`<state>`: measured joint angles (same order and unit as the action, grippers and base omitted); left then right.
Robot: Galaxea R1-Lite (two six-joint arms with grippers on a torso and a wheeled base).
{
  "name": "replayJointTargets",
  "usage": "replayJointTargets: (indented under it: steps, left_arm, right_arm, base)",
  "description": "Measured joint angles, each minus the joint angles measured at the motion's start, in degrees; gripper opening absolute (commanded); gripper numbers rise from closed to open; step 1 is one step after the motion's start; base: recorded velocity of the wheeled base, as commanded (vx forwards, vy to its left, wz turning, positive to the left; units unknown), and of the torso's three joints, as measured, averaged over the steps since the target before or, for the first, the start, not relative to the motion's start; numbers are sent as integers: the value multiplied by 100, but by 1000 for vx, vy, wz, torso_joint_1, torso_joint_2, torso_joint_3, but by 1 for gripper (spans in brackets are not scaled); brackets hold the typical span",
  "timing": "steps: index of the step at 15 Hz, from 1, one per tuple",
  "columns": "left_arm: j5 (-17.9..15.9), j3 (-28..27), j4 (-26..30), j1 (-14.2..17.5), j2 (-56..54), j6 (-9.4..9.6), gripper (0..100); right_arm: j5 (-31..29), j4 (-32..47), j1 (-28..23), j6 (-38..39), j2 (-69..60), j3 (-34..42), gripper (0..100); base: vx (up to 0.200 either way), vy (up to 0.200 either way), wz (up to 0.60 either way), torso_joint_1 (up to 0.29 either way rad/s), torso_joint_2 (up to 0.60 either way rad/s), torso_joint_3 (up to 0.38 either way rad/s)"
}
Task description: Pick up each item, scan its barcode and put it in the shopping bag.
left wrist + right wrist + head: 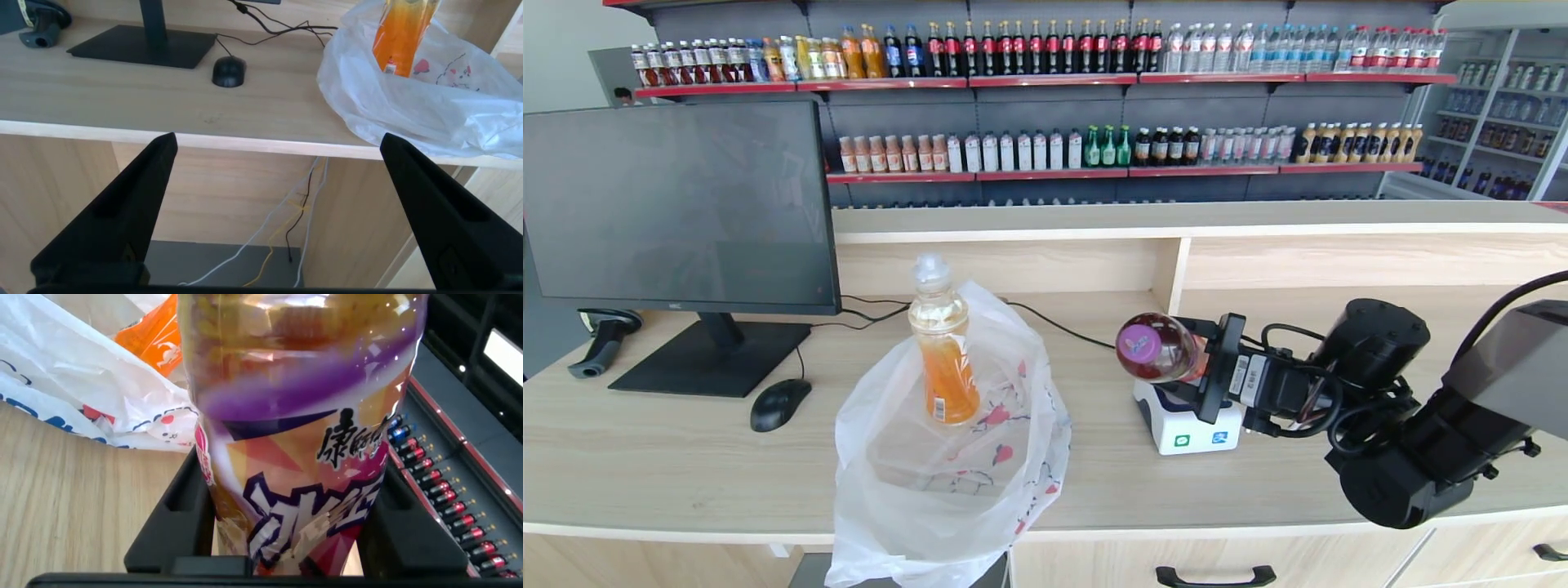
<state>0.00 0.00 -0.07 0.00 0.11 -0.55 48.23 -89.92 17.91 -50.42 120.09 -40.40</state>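
My right gripper [1196, 359] is shut on a bottle with a purple cap [1158, 347], held lying sideways just above the white barcode scanner [1186, 425] on the counter. In the right wrist view the bottle [306, 416] has a purple and orange label and sits between the fingers [176, 518]. A white plastic shopping bag [947, 457] stands open at the counter's front edge with an orange drink bottle [941, 351] upright in it. My left gripper [278, 212] is held open just beyond the counter's front edge, higher than its top, left of the bag [425, 90].
A monitor [678, 204] on a black stand, a mouse [779, 404] and a handheld scanner [603, 339] occupy the counter's left. A black cable runs behind the bag. A raised wooden ledge [1176, 220] backs the counter; drink shelves stand beyond.
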Motion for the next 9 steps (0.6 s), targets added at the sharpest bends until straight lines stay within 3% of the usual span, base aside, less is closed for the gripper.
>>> replayJointTargets:
  steps: [9]
  left_arm:
    - [0, 0, 0, 0, 0, -2, 100]
  right_arm:
    - [-9, 0, -18, 30, -110, 55, 0]
  base:
    - [0, 0, 0, 0, 0, 0]
